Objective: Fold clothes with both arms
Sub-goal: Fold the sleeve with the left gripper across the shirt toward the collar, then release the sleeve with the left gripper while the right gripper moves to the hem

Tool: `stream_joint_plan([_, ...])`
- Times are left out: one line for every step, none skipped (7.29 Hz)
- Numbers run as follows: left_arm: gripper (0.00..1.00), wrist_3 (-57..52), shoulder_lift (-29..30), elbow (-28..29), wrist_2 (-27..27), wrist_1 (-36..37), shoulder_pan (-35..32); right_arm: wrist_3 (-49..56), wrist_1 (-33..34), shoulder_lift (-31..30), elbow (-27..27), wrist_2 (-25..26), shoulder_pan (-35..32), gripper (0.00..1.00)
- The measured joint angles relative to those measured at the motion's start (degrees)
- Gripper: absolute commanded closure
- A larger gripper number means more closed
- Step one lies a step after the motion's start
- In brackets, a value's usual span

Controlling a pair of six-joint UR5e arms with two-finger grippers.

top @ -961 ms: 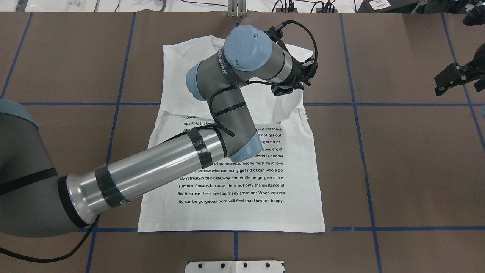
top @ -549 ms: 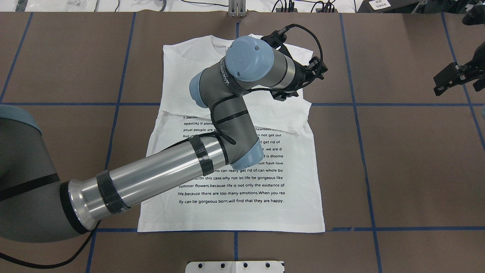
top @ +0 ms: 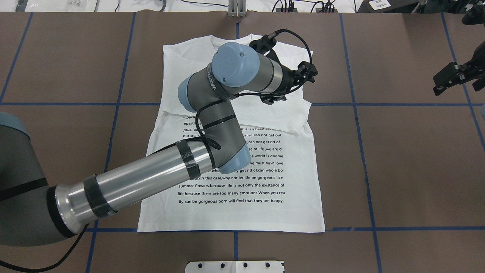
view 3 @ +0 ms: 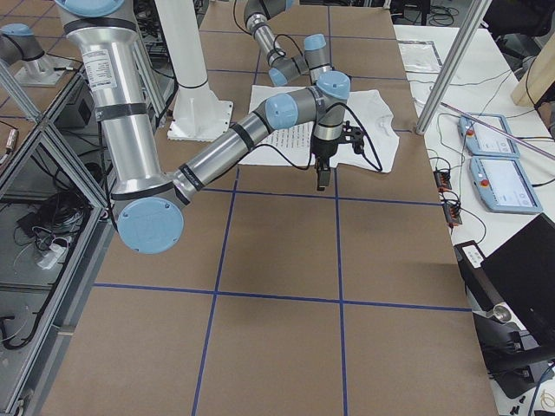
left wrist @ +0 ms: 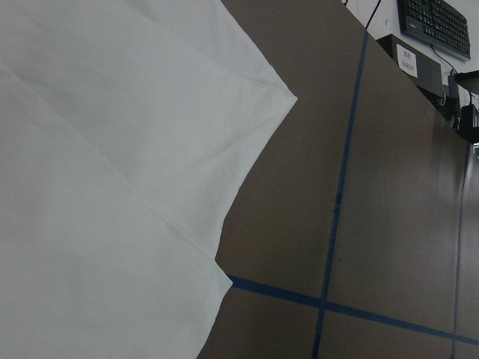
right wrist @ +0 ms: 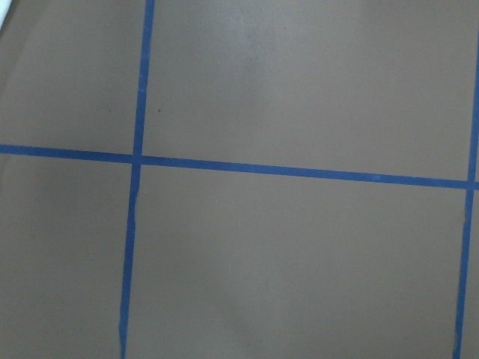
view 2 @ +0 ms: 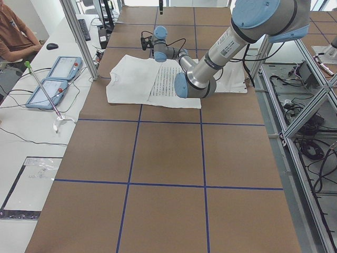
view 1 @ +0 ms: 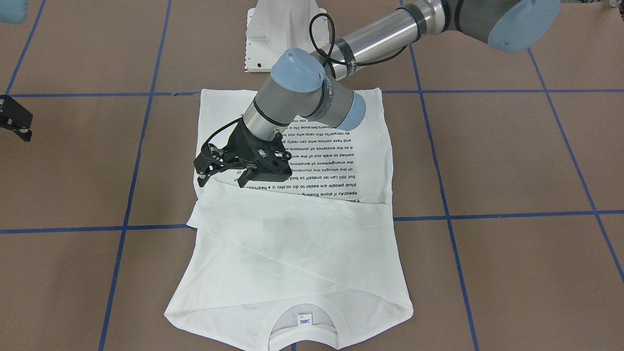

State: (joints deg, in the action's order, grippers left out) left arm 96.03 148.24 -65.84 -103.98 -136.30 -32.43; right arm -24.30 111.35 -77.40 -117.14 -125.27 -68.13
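Observation:
The white shirt (top: 235,212) lies flat on the brown table, black text lines facing up, collar and neck label (view 1: 304,319) at the far end from the robot. A folded flap (view 1: 292,229) covers its chest. My left arm (top: 151,176) reaches over the shirt. Its gripper (view 1: 222,183) hovers open and empty just above the flap's edge, also seen in the overhead view as the left gripper (top: 292,86). The left wrist view shows the shirt's folded edges (left wrist: 112,149) and no fingers. My right gripper (top: 441,84) hangs open over bare table far to the right, holding nothing.
Blue tape lines (top: 356,104) grid the table. The white pedestal base (view 1: 273,44) stands behind the shirt's hem. Beyond the far edge stand aluminium posts (view 2: 79,37) and two control tablets (view 2: 52,79); a seated person (view 2: 16,31) is there too.
The left gripper swung slightly right, then drew back left. The folded flap on the shirt's right side dropped and now lies flatter and wider. The right arm stayed put.

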Motion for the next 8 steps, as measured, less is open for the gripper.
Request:
stream_joint_plan([0.0, -3.5, -2.5, -4.7, -0.5, 5.1, -0.2, -1.9, -1.8, 0.1, -0.3, 0.0, 0.3, 0.0])
stream_joint_plan([0.0, -8.1, -6.1, -11.5, -0.9, 11.5, -0.6, -5.2, -4.3, 0.1, -0.8, -0.1, 1.2, 0.0])
stream_joint_plan([0.0, -13.1, -11.0, -19.4, -1.2, 17.6, -1.0, -8.5, -6.1, 0.0, -1.7, -0.2, 3.1, 0.0])
stream_joint_plan([0.0, -17.7, -16.2, -26.9, -1.7, 22.9, -1.3, -11.6, -6.9, -0.2, -3.0, -0.1, 5.2, 0.0])
stream_joint_plan([0.0, -22.3, -21.4, -33.5, -2.5, 27.2, -1.8, -15.2, -7.2, -0.5, -5.2, 0.0, 7.6, 0.0])
stream_joint_plan([0.0, -27.1, -26.3, -38.9, -4.0, 29.5, -2.3, -19.5, -7.3, -0.8, -7.5, 0.2, 10.6, 0.0])
stream_joint_plan([0.0, -31.6, -30.7, -43.1, -6.7, 30.3, -3.1, -24.5, -7.4, -0.8, -9.6, 0.5, 14.2, 0.0])
stream_joint_plan([0.0, -34.7, -34.1, -45.6, -9.1, 30.5, -3.7, -29.0, -7.4, -0.7, -11.0, 0.7, 17.6, 0.0])
